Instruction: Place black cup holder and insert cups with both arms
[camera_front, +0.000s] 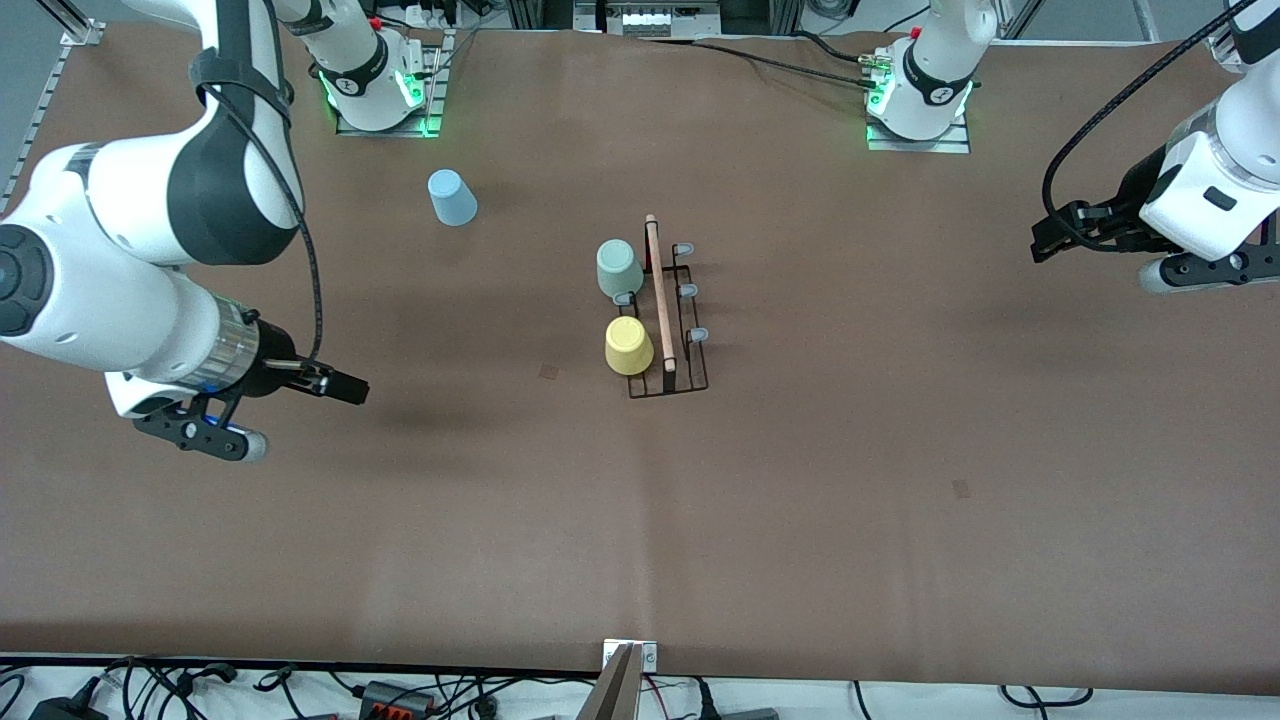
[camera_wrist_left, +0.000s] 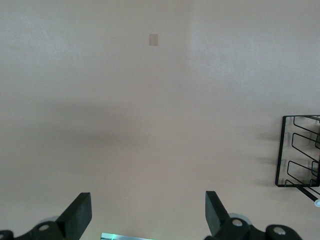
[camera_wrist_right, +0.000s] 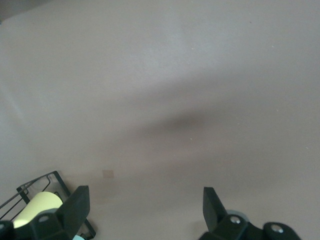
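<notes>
Standing mid-surface, the black cup holder (camera_front: 666, 310) carries the green cup (camera_front: 619, 269) and yellow cup (camera_front: 628, 345); the blue cup (camera_front: 452, 197) remains loose. Both left pincer (camera_front: 1045, 243) and right pincer (camera_front: 345, 388) hover wide open, empty, well apart from it.

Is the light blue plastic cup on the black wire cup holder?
No, the light blue plastic cup stands alone on the table, apart from the black wire cup holder.
</notes>
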